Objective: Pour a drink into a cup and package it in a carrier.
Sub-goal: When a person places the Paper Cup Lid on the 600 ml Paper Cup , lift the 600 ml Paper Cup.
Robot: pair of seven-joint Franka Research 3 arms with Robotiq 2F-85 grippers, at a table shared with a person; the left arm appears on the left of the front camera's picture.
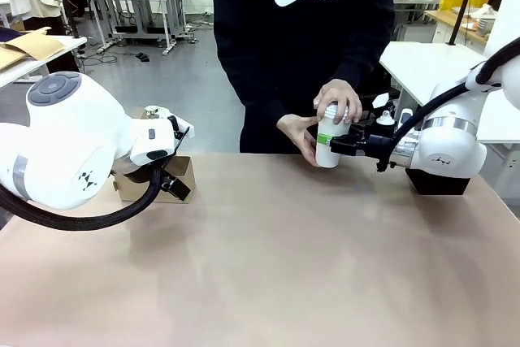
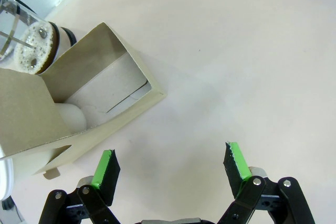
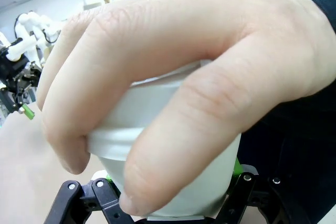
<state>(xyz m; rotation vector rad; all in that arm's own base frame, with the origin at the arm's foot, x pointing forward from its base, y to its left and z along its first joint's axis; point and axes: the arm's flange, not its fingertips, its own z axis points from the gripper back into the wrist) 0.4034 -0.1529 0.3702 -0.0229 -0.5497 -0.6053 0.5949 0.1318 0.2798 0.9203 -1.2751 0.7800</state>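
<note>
The white paper cup (image 1: 326, 145) with a white lid is held up above the table near its far edge. My right gripper (image 1: 335, 145) is shut on the cup (image 3: 173, 182), its fingers on both sides of the lower wall. A person's hand (image 3: 173, 77) presses down on the lid while the other hand (image 1: 296, 132) steadies the cup's side. The brown cardboard carrier (image 2: 89, 93) lies at the far left of the table (image 1: 260, 249), also seen as the carrier (image 1: 183, 170) behind my left arm. My left gripper (image 2: 170, 165) hovers open beside it, above bare table. A glass pitcher (image 2: 32, 51) with foamy brown drink stands behind the carrier.
A black box (image 1: 439, 183) sits under my right arm at the far right. Small white bottles (image 1: 383, 118) stand behind the right gripper. The person's torso (image 1: 301, 38) is right behind the cup. My bulky left arm (image 1: 73, 152) covers the table's left side.
</note>
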